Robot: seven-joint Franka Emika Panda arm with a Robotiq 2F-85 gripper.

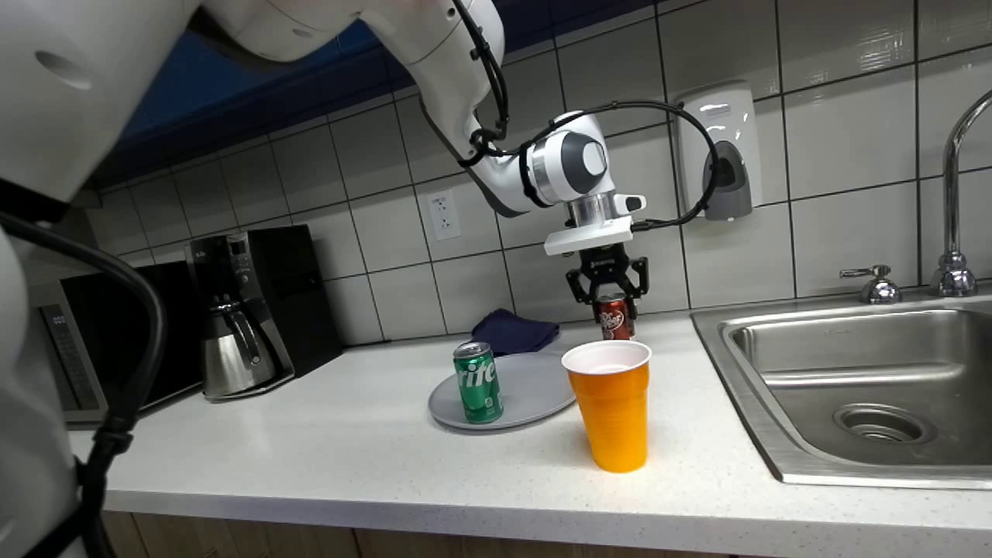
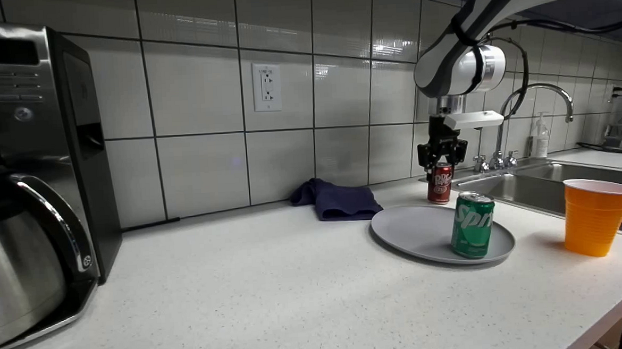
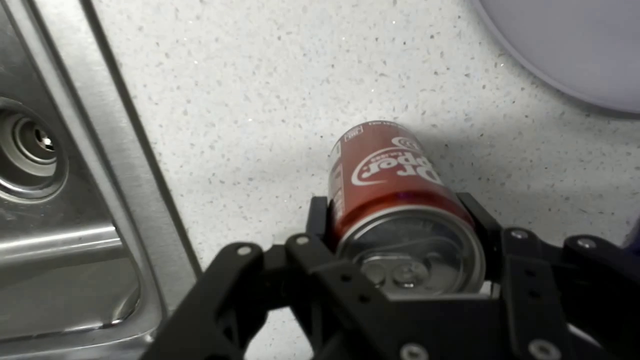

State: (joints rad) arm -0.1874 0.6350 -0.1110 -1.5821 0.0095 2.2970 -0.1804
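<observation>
The gripper (image 3: 398,217) points down with its jaws part-way apart, pressed against opposite sides of a red soda can (image 2: 440,186); it has hold of the can around its upper part. The can is upright, close to the back edge of the tabletop (image 2: 274,283), between the sink (image 1: 752,399) and a gray plate (image 2: 412,230), touching neither. Whether its base rests on the surface or is just above it cannot be told for certain.

On the plate stands a green soda can (image 2: 472,227), upright, toward the side of the plate nearer the tabletop's front edge. A dark blue cloth (image 2: 339,199) lies folded by the back edge, just beside the plate. Nearer the front edge, between plate and sink, an orange cup (image 1: 612,411) with a white inside stands mouth up, apart from both cans.

The sink is set into the tabletop, with a faucet (image 1: 953,194) at its back edge. Farther along the tabletop's back edge, well apart from the sink, stands a coffee maker (image 1: 279,302), with a microwave (image 1: 93,333) next to it.
</observation>
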